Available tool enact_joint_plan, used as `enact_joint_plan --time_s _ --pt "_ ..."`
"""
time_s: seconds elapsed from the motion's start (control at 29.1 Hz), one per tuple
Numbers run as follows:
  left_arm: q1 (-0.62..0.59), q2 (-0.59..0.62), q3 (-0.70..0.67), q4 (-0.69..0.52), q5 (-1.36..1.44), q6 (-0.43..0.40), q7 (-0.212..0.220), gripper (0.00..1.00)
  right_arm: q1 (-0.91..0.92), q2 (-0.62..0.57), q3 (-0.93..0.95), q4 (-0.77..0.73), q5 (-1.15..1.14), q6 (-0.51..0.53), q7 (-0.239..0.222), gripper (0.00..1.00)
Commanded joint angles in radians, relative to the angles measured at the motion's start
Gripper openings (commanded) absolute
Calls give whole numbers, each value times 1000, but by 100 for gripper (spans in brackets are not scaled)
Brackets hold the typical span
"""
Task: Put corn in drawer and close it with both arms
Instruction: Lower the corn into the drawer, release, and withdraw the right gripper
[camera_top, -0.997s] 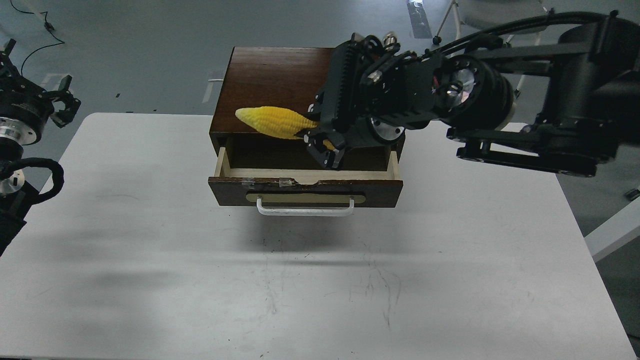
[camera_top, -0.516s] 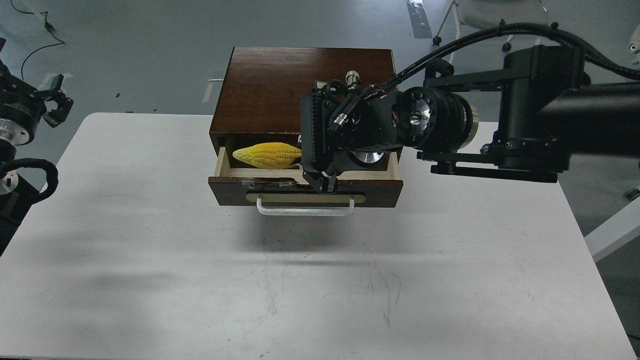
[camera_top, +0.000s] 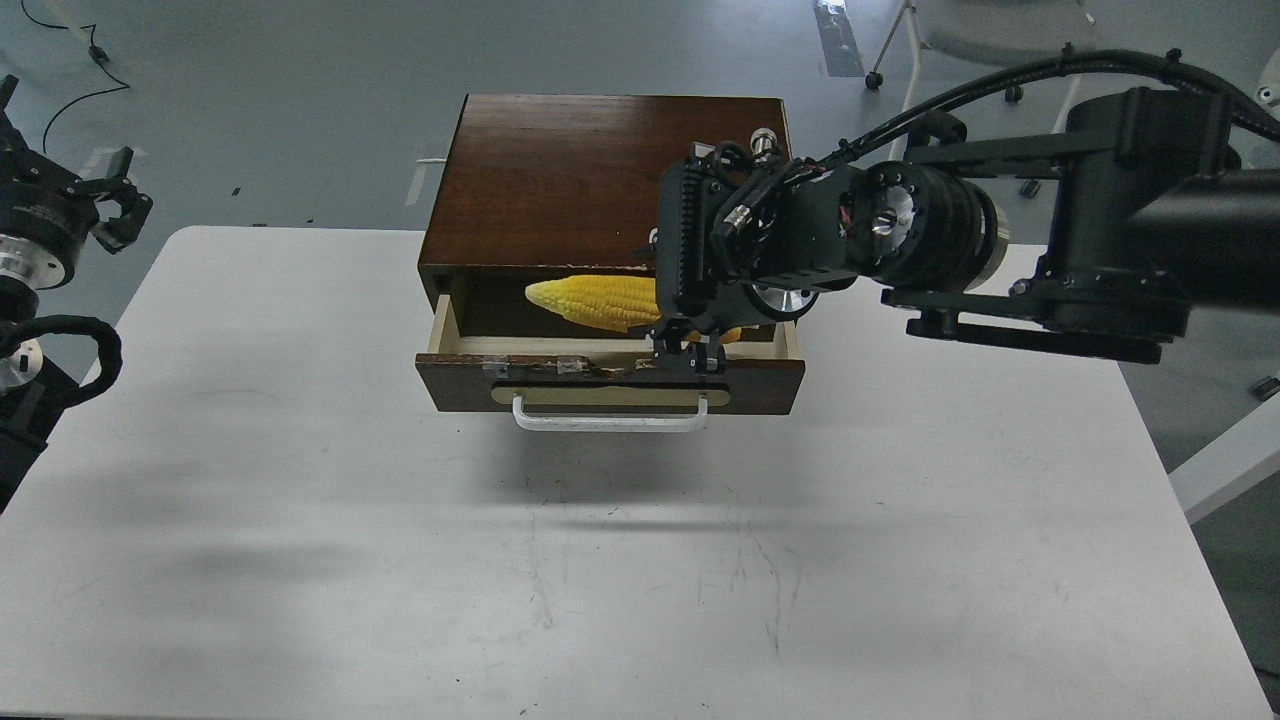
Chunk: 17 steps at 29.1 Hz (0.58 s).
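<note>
The bright yellow corn (camera_top: 592, 300) lies across the open drawer (camera_top: 610, 385), low inside its pale wood box, tip pointing left. My right gripper (camera_top: 690, 355) reaches down from the right and is open at the corn's thick right end, fingertips just behind the drawer's chipped front edge. A bit of yellow shows right of the fingers. The drawer stands pulled out of the dark brown cabinet (camera_top: 560, 170), white bar handle (camera_top: 610, 420) facing me. My left gripper (camera_top: 125, 195) hangs open and empty at the far left, off the table's edge.
The cabinet stands at the back middle of a white table (camera_top: 600, 560). The right arm's thick black body (camera_top: 1100, 240) spans the back right above the table. Grey floor, cables and a chair base lie beyond.
The right gripper has brought the corn down from over the cabinet top into the drawer opening, first to the left side, then shifted right. The left arm has barely moved.
</note>
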Motion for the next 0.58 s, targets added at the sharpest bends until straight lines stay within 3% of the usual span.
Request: enact_joint_plan --time_s 0.0,0.14,0.28,0.38,0.48,0.55 --pt "-28 0 1 -2 -3 0 6 98 14 0 25 -1 13 -4 1 76" --pt "-62 8 8 -2 0 0 15 98 37 0 118 -88 143 -2 6 80" --pt "-68 35 8 0 3 0 15 98 28 -23 224 -175 383 1 6 100" --pt "-91 58 20 -3 27 0 14 98 28 -103 271 -190 772 4 5 100" --pt "-132 57 62 -3 75 0 8 97 28 -151 286 -198 907 4 3 100" --pt "-172 57 94 -3 112 0 5 88 22 -218 315 -221 1034 -5 3 100"
